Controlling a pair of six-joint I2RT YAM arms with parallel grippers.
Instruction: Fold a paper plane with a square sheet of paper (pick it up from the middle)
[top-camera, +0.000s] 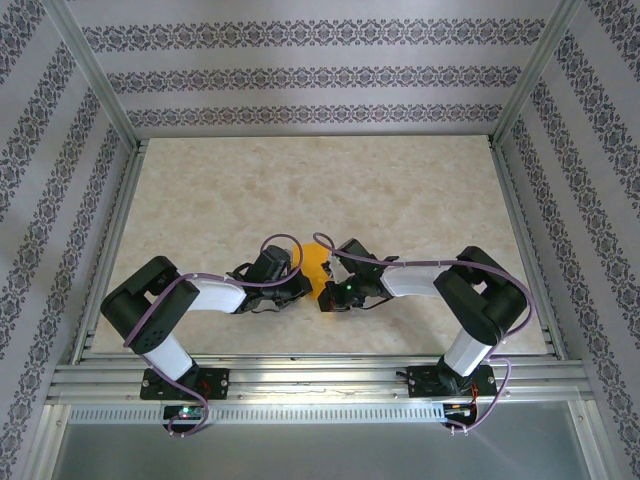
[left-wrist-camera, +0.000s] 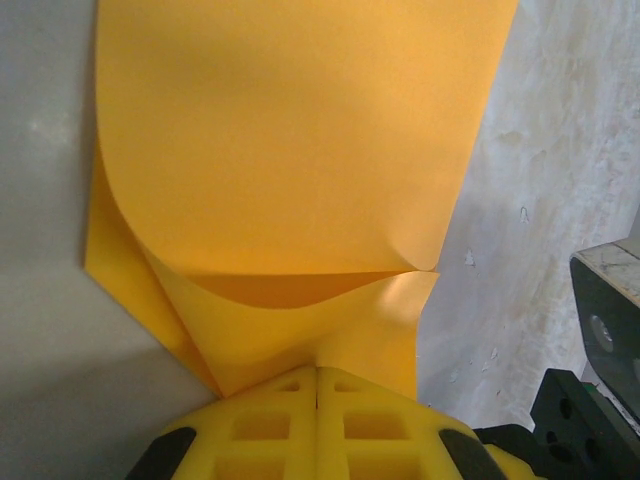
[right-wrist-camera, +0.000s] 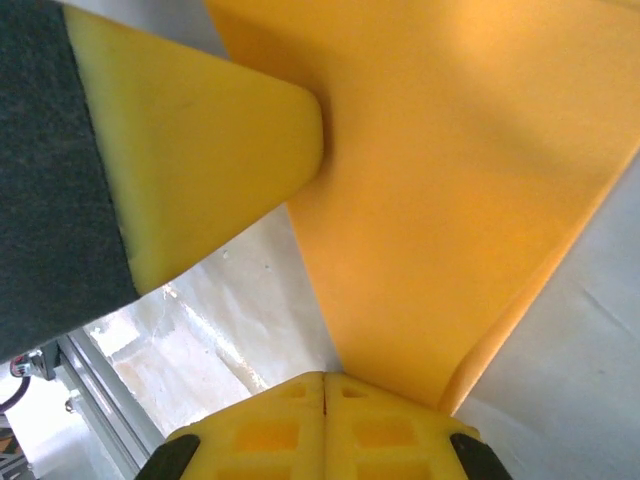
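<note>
Grip comes first. On the left, the left jaws are fully closed on an edge of the square sheet of paper (left-wrist-camera: 300, 150), where one layer curls over another. The sheet sits mid-counter (top-camera: 300, 180), between the two arms. On the right, the right jaws are likewise clamped shut on it. For a clean crease, I'd move both arms together, align the edges before pressing, and avoid tugging the sheet apart.

Both arms reach low and inward from their bases, the left arm (top-camera: 205, 295) and right arm (top-camera: 430, 278) nearly meeting wrist to wrist. The left gripper (left-wrist-camera: 317, 374) has its jaws pressed together, pinching the square sheet of paper (left-wrist-camera: 290, 150). The right gripper (right-wrist-camera: 325, 378) is likewise closed, apparently on the same sheet.
</note>
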